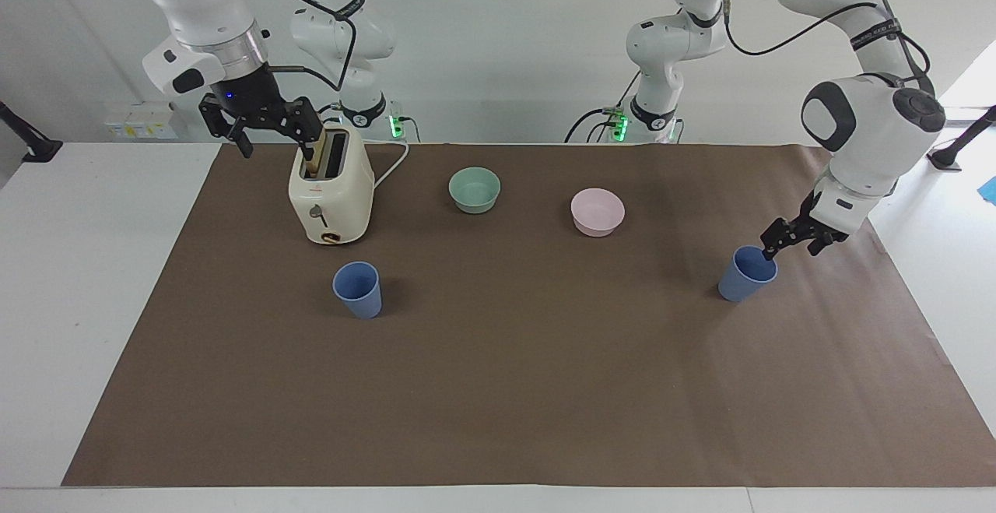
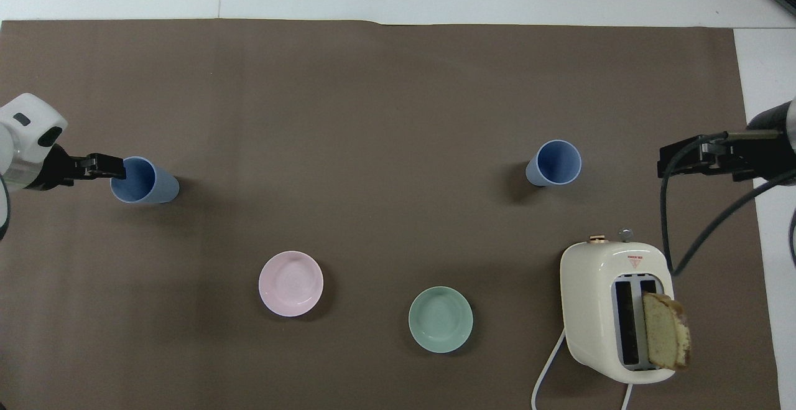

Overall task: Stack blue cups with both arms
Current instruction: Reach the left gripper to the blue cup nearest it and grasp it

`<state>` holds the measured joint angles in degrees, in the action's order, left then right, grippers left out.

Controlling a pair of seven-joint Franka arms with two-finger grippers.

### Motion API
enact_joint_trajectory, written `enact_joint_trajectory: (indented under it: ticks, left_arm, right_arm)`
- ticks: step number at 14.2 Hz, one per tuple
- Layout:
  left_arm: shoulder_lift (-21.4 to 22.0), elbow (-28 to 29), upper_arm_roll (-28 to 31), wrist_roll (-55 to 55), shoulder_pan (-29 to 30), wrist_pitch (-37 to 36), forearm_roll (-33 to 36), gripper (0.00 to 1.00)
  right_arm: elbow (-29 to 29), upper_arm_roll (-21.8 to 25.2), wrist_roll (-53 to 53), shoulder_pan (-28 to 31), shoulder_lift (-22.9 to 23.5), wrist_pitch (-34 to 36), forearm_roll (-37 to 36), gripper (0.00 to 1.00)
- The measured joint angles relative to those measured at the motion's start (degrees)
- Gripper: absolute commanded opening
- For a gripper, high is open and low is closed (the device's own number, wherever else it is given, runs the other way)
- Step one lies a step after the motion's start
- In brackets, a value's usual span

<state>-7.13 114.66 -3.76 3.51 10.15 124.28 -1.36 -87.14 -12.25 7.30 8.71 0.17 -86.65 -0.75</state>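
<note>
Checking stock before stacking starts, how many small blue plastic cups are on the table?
2. One blue plastic tumbler stands toward the left arm's end, the left gripper at its rim. The other stands beside the cream toaster, farther from the robots. None looks hidden.

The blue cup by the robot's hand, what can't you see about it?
- Facing view: whether the left gripper touches the blue cup; too small.
- Overhead view: the cup's base; its own rim hides it.

Blue cups [image 1: 358,289] [image 1: 747,274]; mint-green bowl [image 1: 475,189]; pink bowl [image 1: 597,211]; cream toaster [image 1: 331,190]; brown mat [image 1: 498,388].
</note>
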Motion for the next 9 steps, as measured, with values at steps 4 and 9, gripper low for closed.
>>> enact_joint_trajectory:
  ticks: [4, 9]
  left_arm:
    - [-1.2, 2.0, -0.4, -1.2, 0.0, 2.9, 0.0, 0.81]
    - [-1.2, 2.0, -0.7, -2.4, -0.1, 3.0, 0.0, 0.00]
  right_arm:
    - [0.0, 0.0, 0.0, 0.0, 0.0, 0.0, 0.0, 1.00]
    - [0.0, 0.0, 0.0, 0.0, 0.0, 0.0, 0.0, 1.00]
